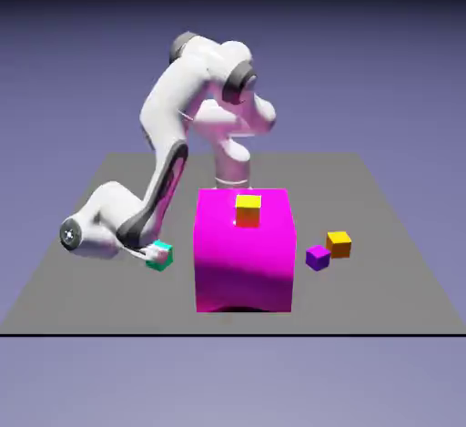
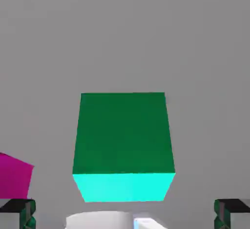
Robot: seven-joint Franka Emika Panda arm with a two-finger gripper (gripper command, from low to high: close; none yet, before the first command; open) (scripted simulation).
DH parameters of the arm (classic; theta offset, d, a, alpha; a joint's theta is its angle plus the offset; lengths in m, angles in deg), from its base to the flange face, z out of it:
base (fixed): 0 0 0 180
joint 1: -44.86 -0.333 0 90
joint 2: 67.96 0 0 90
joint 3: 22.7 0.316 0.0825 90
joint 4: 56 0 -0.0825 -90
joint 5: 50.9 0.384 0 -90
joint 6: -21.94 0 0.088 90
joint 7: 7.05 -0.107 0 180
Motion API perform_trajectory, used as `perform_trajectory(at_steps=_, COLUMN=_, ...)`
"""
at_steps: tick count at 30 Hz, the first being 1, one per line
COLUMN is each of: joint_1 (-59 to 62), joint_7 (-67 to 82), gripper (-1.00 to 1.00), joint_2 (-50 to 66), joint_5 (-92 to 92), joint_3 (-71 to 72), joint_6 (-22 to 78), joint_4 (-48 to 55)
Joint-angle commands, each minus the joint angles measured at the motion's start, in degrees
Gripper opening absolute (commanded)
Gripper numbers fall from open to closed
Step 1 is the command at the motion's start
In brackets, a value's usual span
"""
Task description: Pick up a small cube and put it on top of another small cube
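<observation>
Teal-green, the small cube (image 1: 162, 263) sits on the grey table (image 1: 227, 323) in the exterior view, at the exterior view's left of the big magenta block (image 1: 244, 270) and well apart from it. The white arm (image 1: 167, 175) reaches down there, and its gripper (image 1: 158, 254) is right by the cube, partly hiding it; we cannot tell from here whether they touch. A yellow cube (image 1: 248, 211) shows on the block, while a purple cube (image 1: 318, 258) and an orange cube (image 1: 339, 244) lie beyond its other side. In the hand view we see the fingertips (image 2: 28, 214) standing wide apart, released, with nothing gripped. The teal-green cube shows its dark green face and its bright cyan one, upper and lower in that view, its edges nearly square to the fingers and within the span between them. We judge it light and stiff, with smooth faces that may slip if we pinch near an edge or corner. It should bear a firm squeeze without denting. We would take it by two opposite side faces, pads flat and centred, and close evenly so that it neither twists nor skids; a square hold should also help us set it level on another small cube.
</observation>
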Motion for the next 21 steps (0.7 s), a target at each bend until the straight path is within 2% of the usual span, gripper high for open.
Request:
perform_trajectory(at_steps=1, joint_1=-0.07, joint_7=0.34, gripper=0.00, joint_2=0.68, joint_5=0.69, joint_3=0.55, joint_6=-2.49, joint_4=-1.97)
perform_trajectory(at_steps=3, joint_1=-0.17, joint_7=0.85, gripper=0.00, joint_2=1.68, joint_5=1.70, joint_3=1.36, joint_6=-6.19, joint_4=-4.88)
perform_trajectory(at_steps=4, joint_1=-0.17, joint_7=0.85, gripper=-1.00, joint_2=1.68, joint_5=1.70, joint_3=1.36, joint_6=-6.19, joint_4=-4.88)
perform_trajectory(at_steps=9, joint_1=0.50, joint_7=-0.11, gripper=-1.00, joint_2=-1.66, joint_5=-1.74, joint_3=0.53, joint_6=2.40, joint_4=1.67)
perform_trajectory(at_steps=18, joint_1=6.12, joint_7=-5.67, gripper=-1.00, joint_2=-20.00, joint_5=-7.45, joint_3=14.72, joint_6=6.05, joint_4=2.13)
perform_trajectory(at_steps=21, joint_1=7.99, joint_7=-12.74, gripper=-1.00, joint_2=-26.23, joint_5=-5.62, joint_3=20.49, joint_6=10.29, joint_4=4.57)
